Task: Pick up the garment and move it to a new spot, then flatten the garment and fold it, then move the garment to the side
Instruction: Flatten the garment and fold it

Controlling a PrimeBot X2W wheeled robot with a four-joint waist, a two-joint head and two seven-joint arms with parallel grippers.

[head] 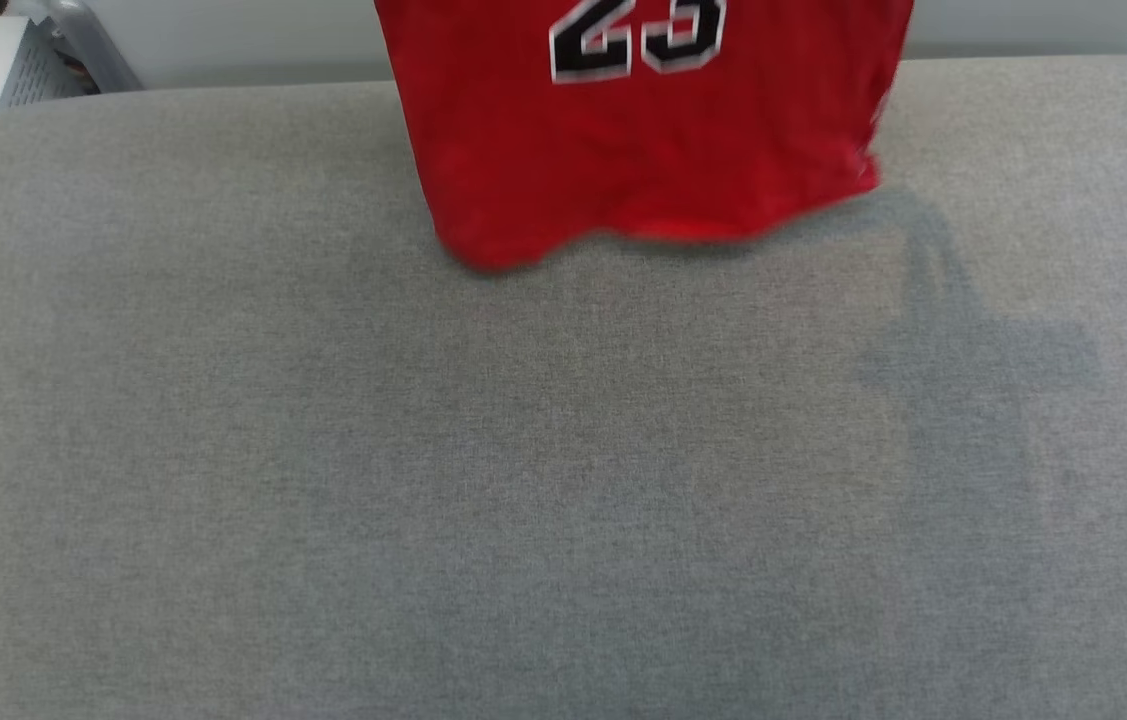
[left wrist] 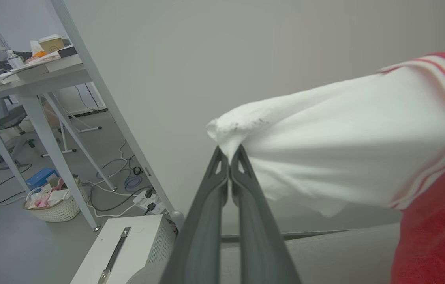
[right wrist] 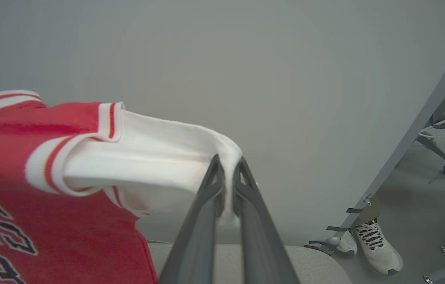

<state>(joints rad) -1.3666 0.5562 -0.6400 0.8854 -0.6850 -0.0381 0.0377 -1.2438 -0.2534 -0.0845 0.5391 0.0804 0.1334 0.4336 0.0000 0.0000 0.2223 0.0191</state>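
Left gripper (left wrist: 230, 154): jaws fully closed, pinching the tip of a white sleeve (left wrist: 344, 150).
Garment (head: 643, 150): hangs spread between both arms at the far edge of the grey surface (head: 563, 480). Cannot tell if the hem touches it.
Right gripper (right wrist: 228, 163): jaws nipped onto the other sleeve (right wrist: 159, 157).
Judgement: lower both ends level with equal tension, landing the hem first.

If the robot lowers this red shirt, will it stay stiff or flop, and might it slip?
Probably floppy: the shirt hangs with a wavy hem. Likely light: pinches on the sleeve tips by the left hand and right hand seem to carry it. Slipping seems unlikely; both hands look shut tight.
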